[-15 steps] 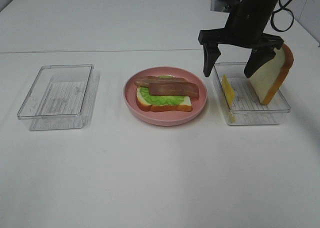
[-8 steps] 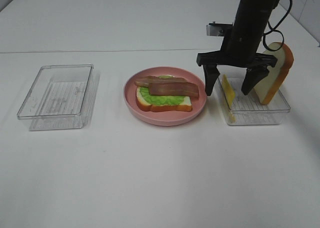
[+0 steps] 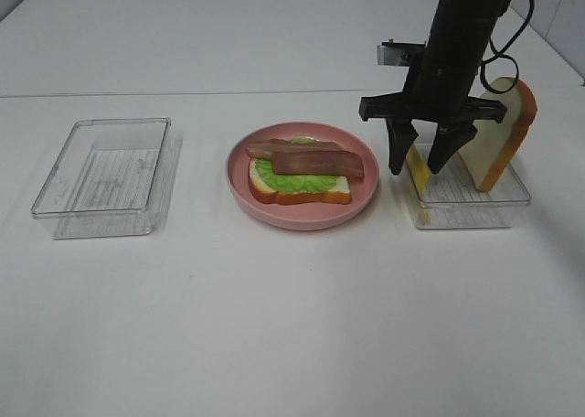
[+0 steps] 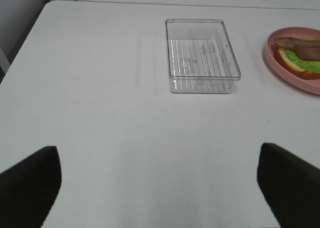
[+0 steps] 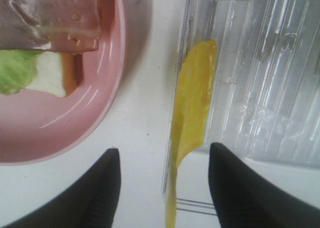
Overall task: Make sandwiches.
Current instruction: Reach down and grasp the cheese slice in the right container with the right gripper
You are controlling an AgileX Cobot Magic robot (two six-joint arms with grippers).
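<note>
right hand [image 3: 416, 168] spread open, its fingers straddling the upright yellow cheese slice [image 5: 192, 113] at the clear tray's [image 3: 475, 218] edge, not touching it; open-faced sandwich [image 3: 300, 177] lies on the pink plate [image 3: 302, 221].

Robot lab bench, bare white table [image 3: 274, 326], toy sandwich [image 3: 302, 175] on pink plate [image 3: 302, 221]

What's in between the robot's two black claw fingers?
The yellow cheese slice, standing on edge against the clear box wall. The right wrist view shows it best.
</note>
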